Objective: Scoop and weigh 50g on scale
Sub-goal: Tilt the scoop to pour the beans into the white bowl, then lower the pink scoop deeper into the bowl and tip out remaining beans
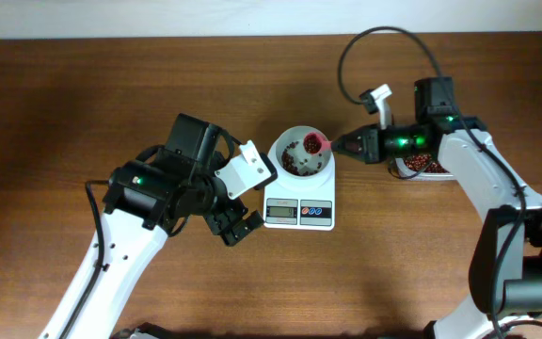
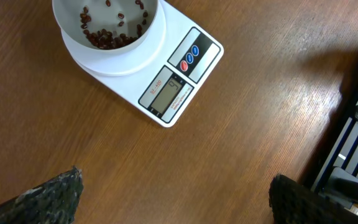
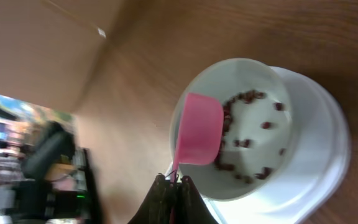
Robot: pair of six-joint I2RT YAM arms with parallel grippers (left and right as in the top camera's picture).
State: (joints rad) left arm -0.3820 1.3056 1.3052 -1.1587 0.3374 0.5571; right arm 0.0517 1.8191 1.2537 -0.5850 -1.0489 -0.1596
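Note:
The white scale [image 1: 298, 213] stands mid-table with its round white bowl [image 1: 301, 155] on top, and red beans lie in the bowl. My right gripper [image 1: 343, 146] is shut on the handle of a pink scoop [image 1: 315, 144] held over the bowl's right rim. In the right wrist view the scoop [image 3: 199, 130] hangs above the bowl [image 3: 260, 81], just beyond my shut gripper [image 3: 174, 185]. My left gripper [image 1: 238, 226] is open and holds nothing, just left of the scale. In its wrist view the scale [image 2: 180, 78] and bowl [image 2: 107, 46] lie ahead of the gripper [image 2: 176, 199].
A clear tub of red beans [image 1: 423, 167] sits right of the scale, partly hidden under my right arm. A cable [image 1: 351, 56] loops over the back of the table. Brown wooden tabletop [image 1: 83, 94] stretches to the left.

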